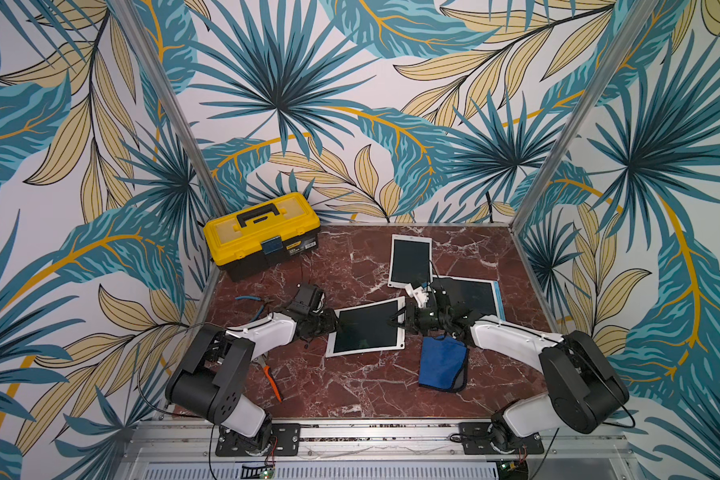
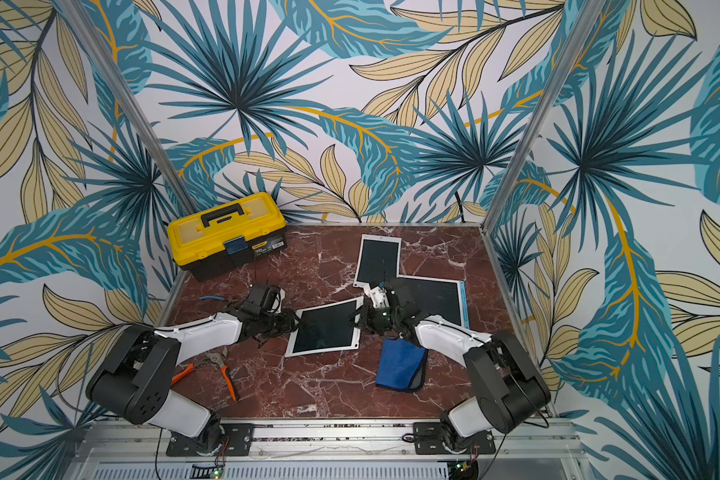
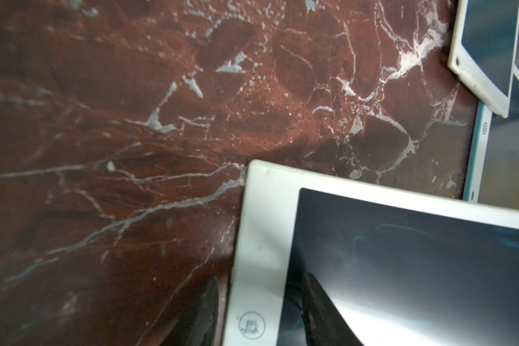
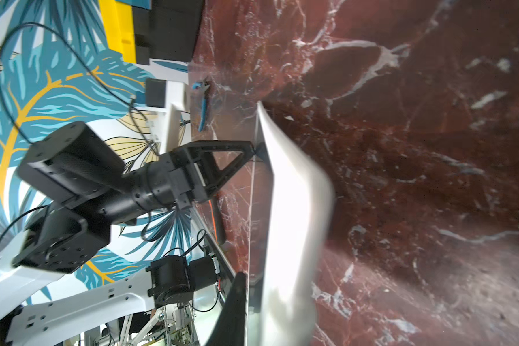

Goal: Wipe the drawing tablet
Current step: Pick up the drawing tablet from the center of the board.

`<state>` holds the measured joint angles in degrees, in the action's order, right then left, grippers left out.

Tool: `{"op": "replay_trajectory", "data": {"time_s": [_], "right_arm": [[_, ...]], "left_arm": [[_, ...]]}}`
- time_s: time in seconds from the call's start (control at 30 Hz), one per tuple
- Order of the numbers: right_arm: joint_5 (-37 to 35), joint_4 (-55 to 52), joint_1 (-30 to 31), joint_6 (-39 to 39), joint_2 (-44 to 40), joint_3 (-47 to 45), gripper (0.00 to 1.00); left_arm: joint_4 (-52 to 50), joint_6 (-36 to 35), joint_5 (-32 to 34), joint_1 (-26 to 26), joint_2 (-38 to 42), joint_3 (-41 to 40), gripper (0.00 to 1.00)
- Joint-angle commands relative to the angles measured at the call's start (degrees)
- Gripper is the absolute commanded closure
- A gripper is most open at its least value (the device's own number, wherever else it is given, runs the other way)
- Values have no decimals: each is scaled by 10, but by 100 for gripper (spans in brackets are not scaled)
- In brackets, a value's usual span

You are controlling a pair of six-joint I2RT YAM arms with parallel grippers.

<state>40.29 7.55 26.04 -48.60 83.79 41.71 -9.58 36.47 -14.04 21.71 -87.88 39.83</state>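
Observation:
The drawing tablet (image 1: 366,328), with a white frame and a dark screen, lies mid-table in both top views (image 2: 325,330). My left gripper (image 1: 336,326) stands open over its left edge. In the left wrist view the gripper (image 3: 259,278) straddles the white bezel, one finger over the marble and one on the screen. My right gripper (image 1: 396,319) is shut on the tablet's right edge. The right wrist view shows the tablet (image 4: 294,185) edge-on, with one finger of the gripper (image 4: 252,278) on the screen side and the other hidden behind it. A blue cloth (image 1: 441,363) lies loose on the table under the right arm.
Two more tablets lie behind the right gripper: a white one (image 1: 410,259) and a blue-edged one (image 1: 474,295). A yellow toolbox (image 1: 262,232) stands at the back left. Blue pliers (image 1: 248,299) and orange-handled pliers (image 1: 273,380) lie near the left arm.

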Motion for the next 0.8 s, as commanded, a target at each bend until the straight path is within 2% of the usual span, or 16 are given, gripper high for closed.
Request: {"op": "replay_trajectory", "data": {"time_s": [0.0,0.2,0.3,0.4,0.53,0.63,0.77], "right_arm": [[-8,-83,3,28,-26,28,86],[-24,-136,3,40,-52,46,88],[-33,-168,3,45,-67,61,88],[-51,-227,3,59,-81,85,88],[-54,-275,3,69,-86,120,87],[-54,-320,2,82,-81,149,87],[-49,-366,2,94,-75,183,87]], "left_arm": [[-35,-7,-19,4,18,-13,53],[-36,-20,-38,4,111,-22,53],[-35,-59,-39,33,198,-20,50],[-36,-128,-7,112,257,1,49],[-33,-221,42,227,274,24,50],[-11,-334,37,304,280,13,59],[-3,-426,132,387,284,-5,60]]}}
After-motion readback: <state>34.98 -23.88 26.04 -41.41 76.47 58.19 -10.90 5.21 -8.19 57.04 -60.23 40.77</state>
